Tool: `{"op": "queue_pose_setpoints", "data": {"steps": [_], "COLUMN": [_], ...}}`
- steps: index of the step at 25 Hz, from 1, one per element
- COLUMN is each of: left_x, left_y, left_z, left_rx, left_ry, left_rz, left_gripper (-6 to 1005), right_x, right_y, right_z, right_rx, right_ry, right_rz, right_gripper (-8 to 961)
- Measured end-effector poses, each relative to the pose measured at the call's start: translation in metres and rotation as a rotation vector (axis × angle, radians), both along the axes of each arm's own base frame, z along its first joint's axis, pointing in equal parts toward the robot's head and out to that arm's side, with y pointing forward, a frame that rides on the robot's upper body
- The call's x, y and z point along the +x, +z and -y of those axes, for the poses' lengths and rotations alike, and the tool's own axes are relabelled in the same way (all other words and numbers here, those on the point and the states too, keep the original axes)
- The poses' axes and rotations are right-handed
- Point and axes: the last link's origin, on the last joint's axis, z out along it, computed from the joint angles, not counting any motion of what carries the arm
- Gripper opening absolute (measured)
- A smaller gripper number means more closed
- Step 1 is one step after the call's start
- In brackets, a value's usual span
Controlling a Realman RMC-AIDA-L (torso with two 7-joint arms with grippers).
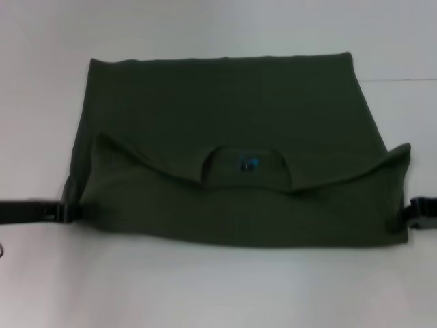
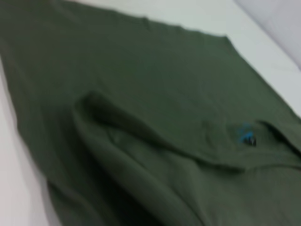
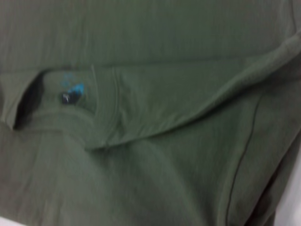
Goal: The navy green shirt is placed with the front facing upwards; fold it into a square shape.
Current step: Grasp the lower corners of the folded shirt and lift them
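The shirt lies flat on the white table, spread wide, its near part doubled over toward the far side so the collar with its blue label faces up mid-cloth. No lettering shows, so the plain side looks to be uppermost.

The left gripper sits at the shirt's near left corner and the right gripper at the near right corner, each low against the table edge of the cloth. Both are clenched on fabric, though the fingers are dark.

The cloth is soft, light and limp: it will sag and wrinkle when lifted, drag on the table, and hold a crease only loosely. Best taken by pinching corners or the doubled edge, both layers together, and carried evenly so the fold stays square.

Nothing else stands on the table near the shirt; the only hindrance, I judge, is the loose folded flap, which may slip.
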Motion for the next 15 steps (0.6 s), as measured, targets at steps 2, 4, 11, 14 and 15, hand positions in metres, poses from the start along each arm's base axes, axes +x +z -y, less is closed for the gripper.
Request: {"op": "queue_pose_setpoints", "data": {"steps": [2,4,11,14,15], "left_x": [-0.002,-0.004,-0.014,-0.015,-0.015], "left_y": [0.004,0.007,0.020,0.027,0.029], "left_z": [0.008,0.016,0.058,0.072,0.076], "left_rx": [-0.060,-0.111,-0.292,-0.357,-0.374], "left_ry": [0.034,0.063,0.131,0.154,0.158], "left_rz": [-0.009,-0.014,0.014,0.030,0.034], "left_gripper": [103,105,112,115,116], "right_x": [0.000,0.000,-0.002,-0.002,-0.003], "right_y": [-0.002,-0.004,-0.009,-0.010,-0.010], "right_z": [0.007,0.014,0.038,0.046,0.048], "right_rx": [-0.055,-0.108,-0.271,-0.331,-0.348], "right_ry": [-0.003,-0.005,0.004,0.007,0.010], "right_rz": [0.003,0.004,-0.009,-0.002,-0.001], "right_gripper": [32,32,33,33,33]}}
